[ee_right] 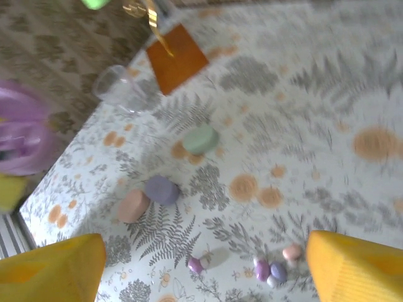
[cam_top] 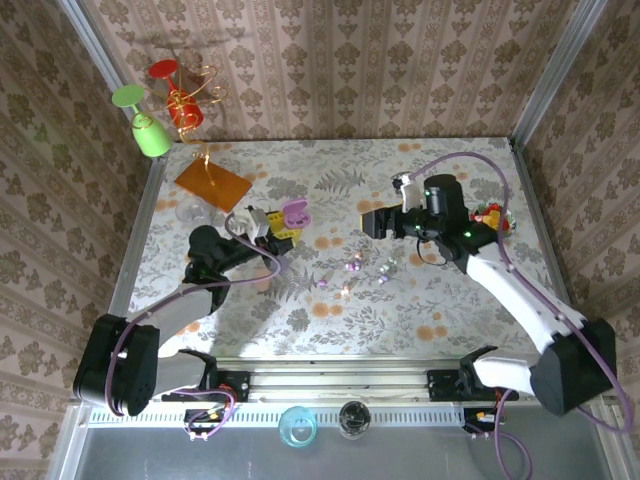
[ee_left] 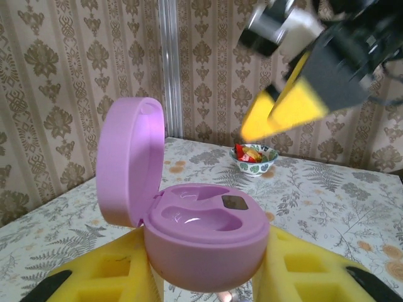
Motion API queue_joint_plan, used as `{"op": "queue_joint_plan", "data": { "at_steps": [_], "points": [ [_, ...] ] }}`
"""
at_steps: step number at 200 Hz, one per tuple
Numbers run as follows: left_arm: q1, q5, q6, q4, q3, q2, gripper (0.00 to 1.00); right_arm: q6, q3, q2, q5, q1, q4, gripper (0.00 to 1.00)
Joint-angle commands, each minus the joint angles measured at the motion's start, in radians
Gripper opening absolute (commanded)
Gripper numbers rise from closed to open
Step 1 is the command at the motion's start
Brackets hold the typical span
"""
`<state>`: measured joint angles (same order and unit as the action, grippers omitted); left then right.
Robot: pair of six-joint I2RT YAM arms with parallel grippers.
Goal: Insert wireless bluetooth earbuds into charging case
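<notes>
Bright, even light with only soft shadows. From the left wrist, the lilac charging case (ee_left: 201, 239) is sharp, with a glare spot in its well. The right gripper (ee_left: 255, 126) at 1 o'clock is motion-smeared. The right wrist view is blurred all over.

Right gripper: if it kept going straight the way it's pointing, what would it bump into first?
Most likely the table top, well beyond the little earbuds seen between the open fingers of the right gripper. Depth is unclear.
</notes>
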<state>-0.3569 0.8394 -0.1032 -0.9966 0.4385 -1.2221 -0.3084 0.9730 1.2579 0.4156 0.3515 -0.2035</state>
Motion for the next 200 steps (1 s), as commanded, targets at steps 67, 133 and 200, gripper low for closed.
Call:
{"op": "queue_joint_plan", "data": {
  "at_steps": [67, 133, 200],
  "points": [
    [0.052, 0.034, -0.062, -0.159, -0.037, -0.006, 0.31, -0.229, 0.047, 0.398, -0.155, 0.209, 0.005, 0.61],
    [0.056, 0.032, -0.073, -0.204, -0.044, -0.03, 0.31, -0.139, 0.21, 0.582, -0.19, 0.215, -0.097, 0.6],
    [0.057, 0.044, -0.06, -0.249, -0.061, -0.033, 0.31, -0.078, 0.341, 0.723, -0.176, 0.213, -0.252, 0.6]
  ]
}}
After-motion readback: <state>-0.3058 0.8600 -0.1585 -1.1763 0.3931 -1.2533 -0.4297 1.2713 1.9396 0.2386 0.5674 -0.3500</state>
